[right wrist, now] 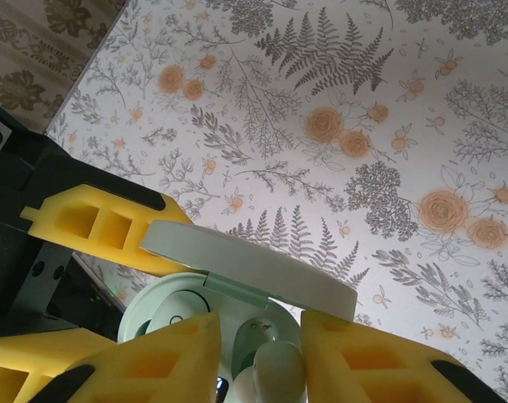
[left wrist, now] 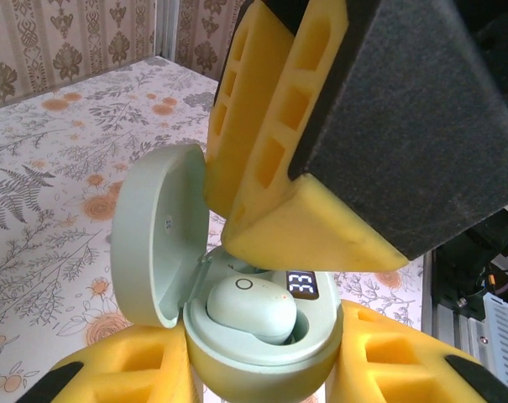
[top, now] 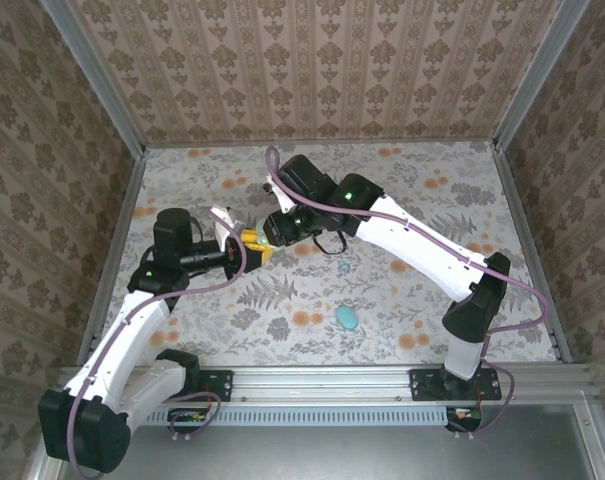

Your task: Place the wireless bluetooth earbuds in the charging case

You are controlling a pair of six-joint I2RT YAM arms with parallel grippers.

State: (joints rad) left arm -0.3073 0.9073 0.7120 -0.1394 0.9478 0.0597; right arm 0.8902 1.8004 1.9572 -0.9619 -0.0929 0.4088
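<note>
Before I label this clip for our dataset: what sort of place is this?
Probably a purpose-built robot test booth, not a home: wallpapered panels box in a floral-covered table, and two robot arms are bolted to a metal rail at its edge.

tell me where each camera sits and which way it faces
top external: above and behind the bases, looking down on the table; both arms, left gripper and right gripper close together.
left wrist: on the left arm, looking along its own fingers at the open charging case they hold.
right wrist: on the right arm, looking down past its own fingers onto the lid and table.
shared: both wrist views show the case.
</note>
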